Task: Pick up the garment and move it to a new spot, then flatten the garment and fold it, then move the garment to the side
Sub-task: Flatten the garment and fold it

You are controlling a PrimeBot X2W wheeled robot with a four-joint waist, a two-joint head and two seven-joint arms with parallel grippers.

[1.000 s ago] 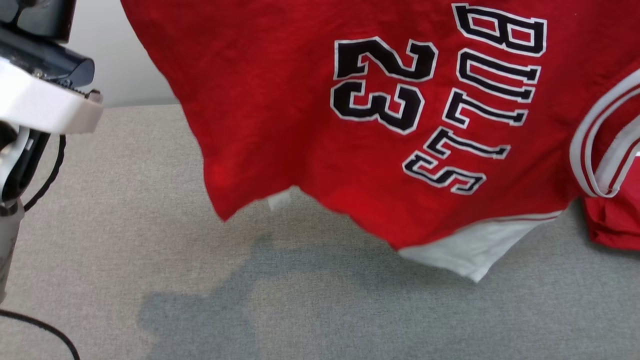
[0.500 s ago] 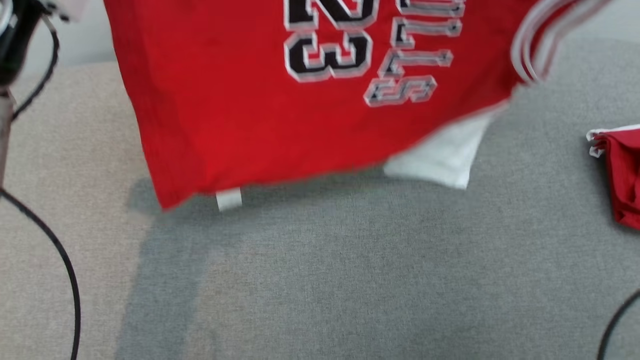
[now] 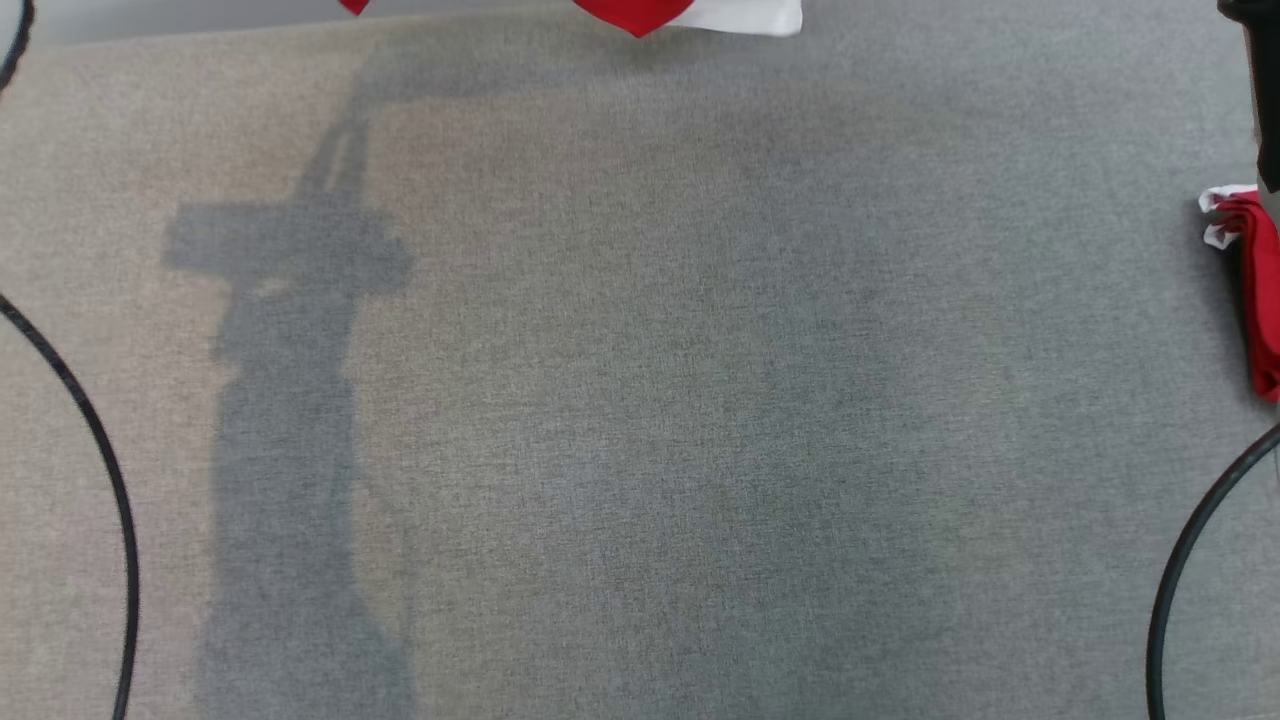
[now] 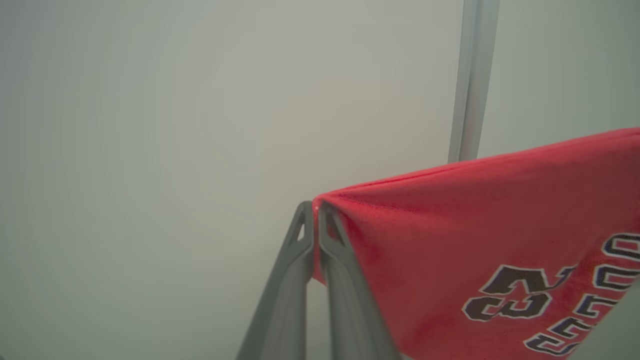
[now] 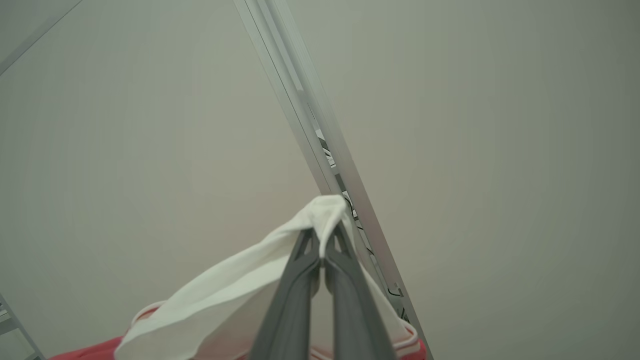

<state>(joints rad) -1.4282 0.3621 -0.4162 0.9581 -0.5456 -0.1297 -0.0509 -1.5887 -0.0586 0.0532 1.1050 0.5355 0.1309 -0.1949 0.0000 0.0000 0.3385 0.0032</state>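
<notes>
**Jersey up in the air, both hands on it**

So there's one red garment [image 4: 475, 220], hanging above the far edge of the grey bench [image 3: 640, 400]. Two hands have it: the left hand [image 4: 315, 212] is pinched tight on a red corner, and the right hand [image 5: 324, 240] is pinched tight on the white trim. One other crumpled red cloth [image 3: 1262, 290] lies at the bench's right edge. Two black cables [image 3: 128, 560] curve in, one each side.

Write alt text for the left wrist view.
The left gripper is shut on a corner of the red jersey, which spreads toward the view's right with black-and-white lettering showing. Behind are a pale wall and a grey metal post.
</notes>
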